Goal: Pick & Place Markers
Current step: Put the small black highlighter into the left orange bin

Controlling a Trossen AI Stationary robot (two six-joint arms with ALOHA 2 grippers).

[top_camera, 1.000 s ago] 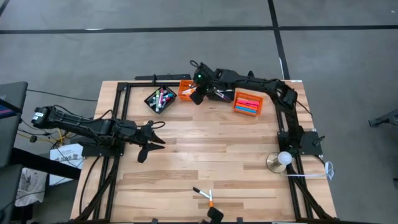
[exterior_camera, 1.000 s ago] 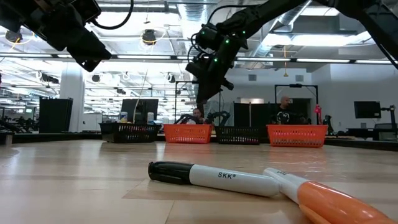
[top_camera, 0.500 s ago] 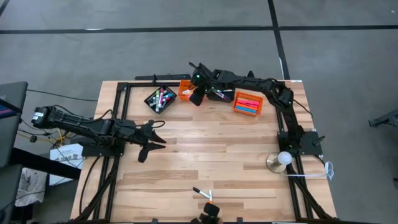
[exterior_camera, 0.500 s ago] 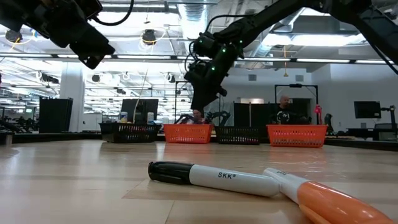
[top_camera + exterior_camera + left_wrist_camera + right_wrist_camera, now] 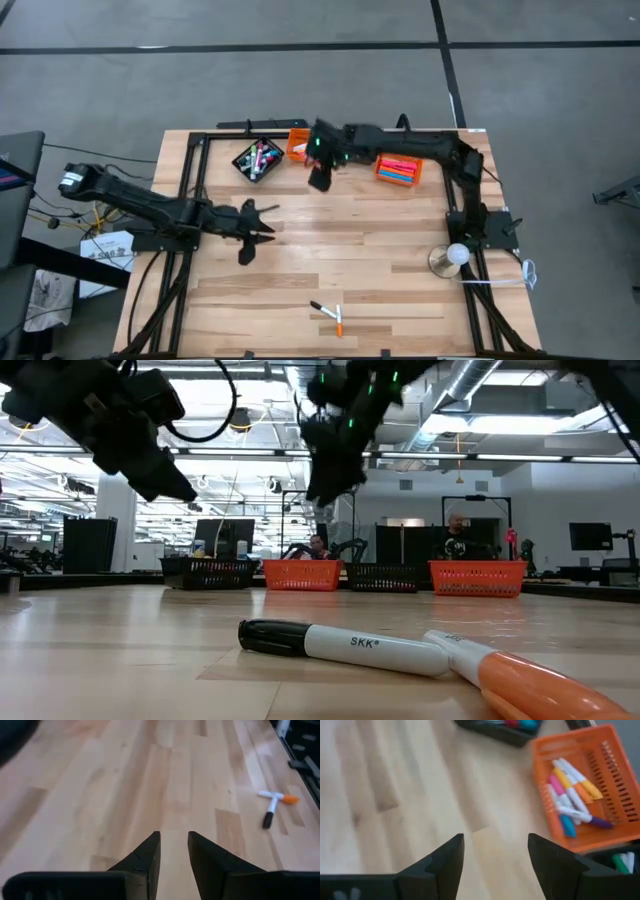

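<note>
Markers are mostly sorted already, judging by how the small bins at the far edge of the wooden surface point(image 5: 330, 240) are filled. A black bin point(image 5: 257, 159) on the left holds a mixed-colour bundle, an orange bin point(image 5: 580, 790) seen from the right wrist holds white, pink, yellow, blue and purple markers, and another orange bin point(image 5: 399, 167) further right holds pink and blue ones.

Two markers are left outside the bins, lying near the front edge of the surface and touching each other: a black-capped marker point(image 5: 340, 646) with a white body, and an orange-capped marker point(image 5: 520, 682).

The right pincer point(image 5: 319, 176) hangs above the surface just in front of the bins, its fingers point(image 5: 445, 865) spread apart with nothing between them. The left pincer point(image 5: 247, 232) hovers over the left middle of the surface, well apart from the loose pair; its fingers point(image 5: 150, 857) stand slightly parted and empty, and the two markers show ahead of it in its wrist view.

The task appears close to its end: what is left is to collect these last two markers and drop them into bins. The left arm looks better placed to reach them.
</note>
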